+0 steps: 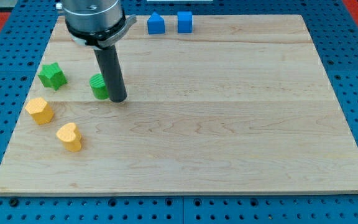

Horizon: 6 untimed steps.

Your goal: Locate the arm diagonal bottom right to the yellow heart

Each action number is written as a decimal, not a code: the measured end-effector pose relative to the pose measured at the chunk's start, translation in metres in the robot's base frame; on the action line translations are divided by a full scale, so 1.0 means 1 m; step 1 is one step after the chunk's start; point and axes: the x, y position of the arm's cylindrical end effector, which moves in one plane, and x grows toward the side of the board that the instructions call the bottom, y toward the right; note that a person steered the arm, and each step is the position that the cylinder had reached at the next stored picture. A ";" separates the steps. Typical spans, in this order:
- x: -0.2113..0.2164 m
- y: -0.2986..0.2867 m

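- The wooden board [229, 124] is pale, and it lies on a blue base with holes [353, 37].
- My tip [117, 99] touches the board just right of the green round block [98, 86]; it is a plain rod and holds nothing.
- The yellow heart [69, 136] lies near the view's bottom left, below the yellow block [40, 110].
- The green star [52, 75] is at the left; the blue house-shaped block [156, 23] and the blue cube [185, 22] are at the top.

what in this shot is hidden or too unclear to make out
- Camera view: the green block beside my tip is partly covered by the rod, so its shape and any contact are unclear.
- The arm above the rod is cut off by the view's top edge.
- The wooden board loses part of its top edge to the arm.
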 end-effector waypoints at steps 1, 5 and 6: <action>-0.016 -0.036; 0.017 0.012; 0.093 0.063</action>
